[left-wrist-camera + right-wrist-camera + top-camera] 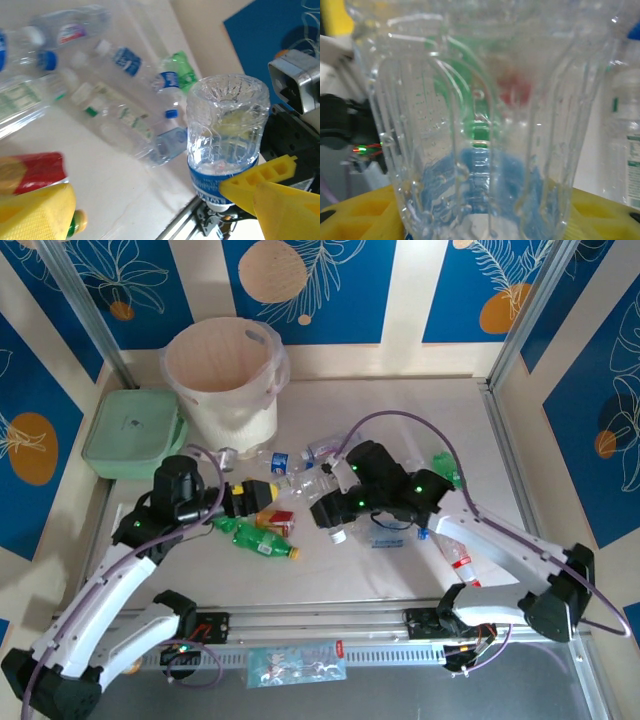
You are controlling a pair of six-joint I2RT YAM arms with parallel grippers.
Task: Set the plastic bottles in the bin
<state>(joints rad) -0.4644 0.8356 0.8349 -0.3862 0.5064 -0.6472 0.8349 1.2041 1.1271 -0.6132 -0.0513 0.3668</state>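
Table: pale flat top, walled on three sides.
- 11 o'clock: cream bin, upright, with a thin liner bag over its rim.
- 10 o'clock, just beside the bin: pale-green lidded box, flat.
- Centre: clear bottles in a loose heap, on their sides, with blue labels and caps.
- 7 o'clock of the heap: green bottle, yellow cap, lying flat.
- 2 o'clock of the heap: second green bottle.
- 4 o'clock: red-labelled clear bottle, apart from the heap.
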